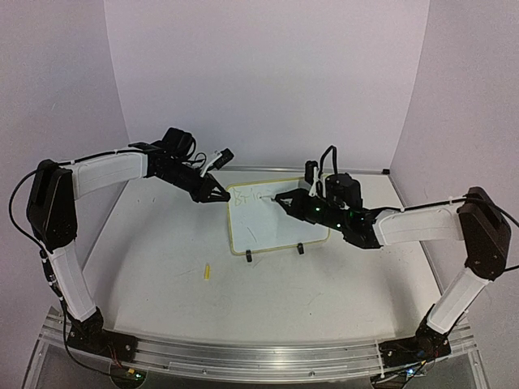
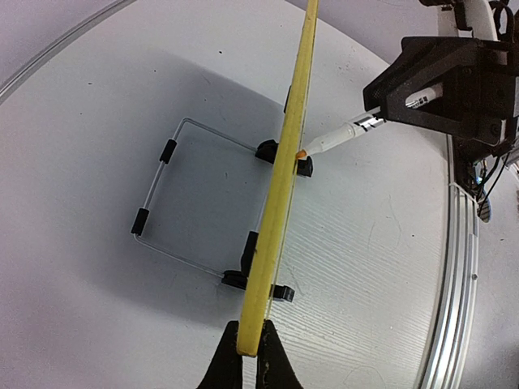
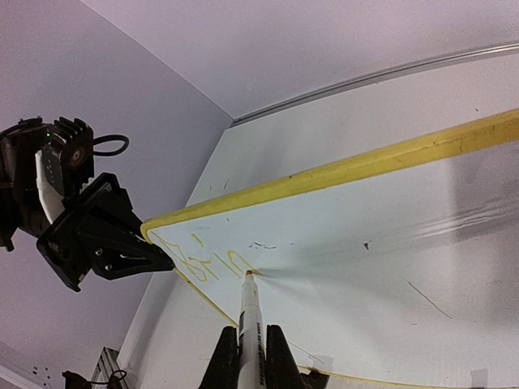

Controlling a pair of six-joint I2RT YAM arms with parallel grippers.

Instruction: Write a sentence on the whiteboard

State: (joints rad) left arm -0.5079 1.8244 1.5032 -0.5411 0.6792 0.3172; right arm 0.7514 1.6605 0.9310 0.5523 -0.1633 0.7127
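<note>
The whiteboard stands tilted on the table with its yellow rim edge-on in the left wrist view. My left gripper is shut on the rim at the board's upper left corner. My right gripper is shut on a white marker, whose orange tip touches the board's face. The sentence is a few faint yellow letters near the left rim, ending at the tip. From the left wrist view the marker meets the board from the right, held by the right gripper.
A wire stand props the board from behind, and two black clip feet sit on its lower edge. A small yellow cap lies on the table left of the board. An aluminium rail runs along the table's near edge.
</note>
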